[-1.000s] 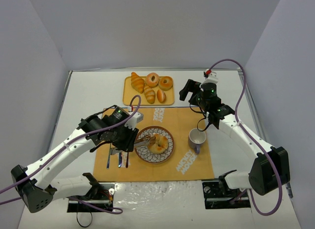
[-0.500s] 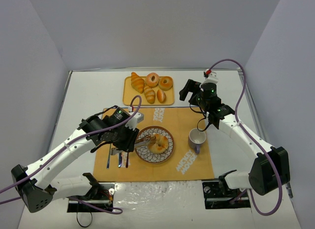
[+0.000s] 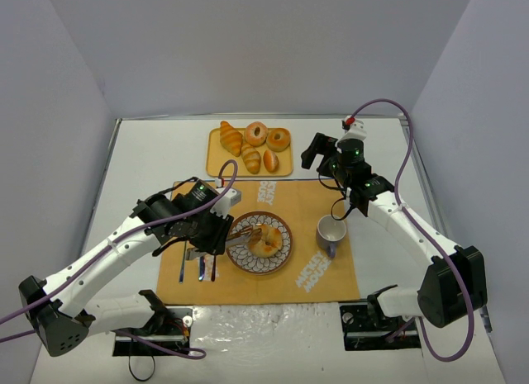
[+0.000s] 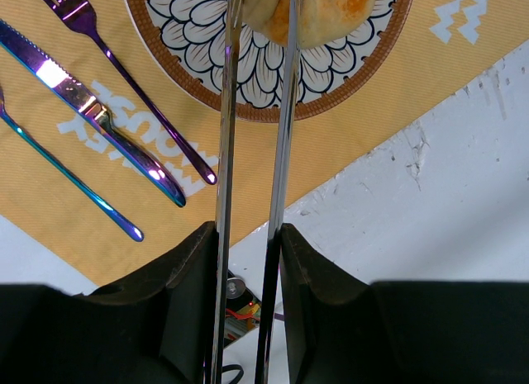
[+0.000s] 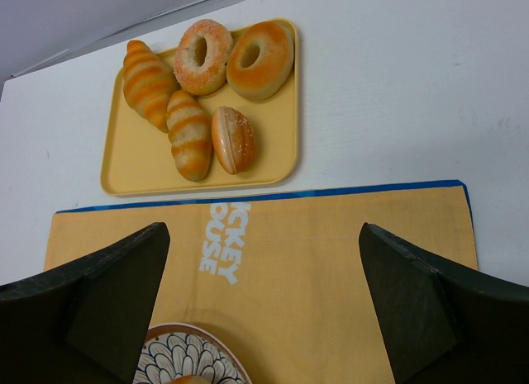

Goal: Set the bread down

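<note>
Your left pincer (image 4: 248, 245) was clamped on a pair of metal tongs (image 4: 225, 153); their two blades ran forward to the bread (image 4: 326, 8), caught between the tips over the flower-patterned plate (image 4: 273, 113). From overhead, the bread (image 3: 266, 242) lay inside the rim of the plate (image 3: 245, 255), at the middle of the orange placemat (image 3: 307, 209); neither view settled whether it rested on the plate or hung just above it.

The step in hand looked like the release, with the task near its end. You would have done best to lower the bun until the plate plainly carried it; then to ease the grip slowly so that the blades sprang apart evenly; a knobbly, rounded bun could cling to one blade or roll toward the rim. Drawing the tongs back along their own line seemed the safe exit; the fork (image 4: 140, 91) and the knife (image 4: 91, 111) lay just beside the plate on that side, and a sideways sweep could scatter them.

Your right pincer (image 5: 263, 235) stood wide open and held nothing; it hovered over the placemat's far edge near the yellow tray (image 5: 132, 165) of other pastries, well apart from the plate; it needed no part in this. The mug (image 3: 331, 232) stood on the plate's other side.
</note>
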